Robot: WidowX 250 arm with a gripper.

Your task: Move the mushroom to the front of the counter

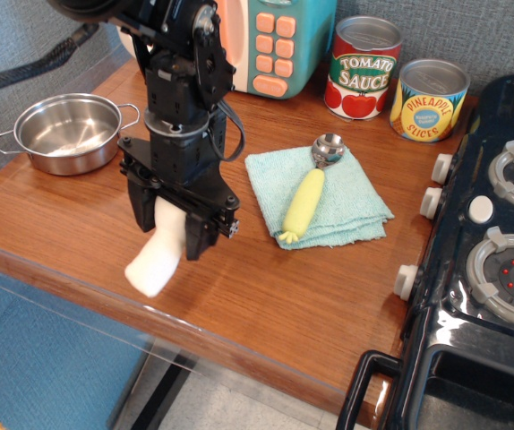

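The white mushroom [155, 259] hangs cap-down from my black gripper [169, 231], which is shut on its cream stem. It is held tilted over the front left part of the brown wood-grain counter [266, 287], close to the rounded front edge. I cannot tell whether the cap touches the wood. The top of the stem is hidden between the fingers.
A steel pot [67, 132] stands at the back left. A teal cloth [346, 202] with a yellow-handled scoop [306, 199] lies right of the gripper. Two cans [362, 67] and a toy microwave [270, 40] line the back wall. A black stove [494, 260] is at the right.
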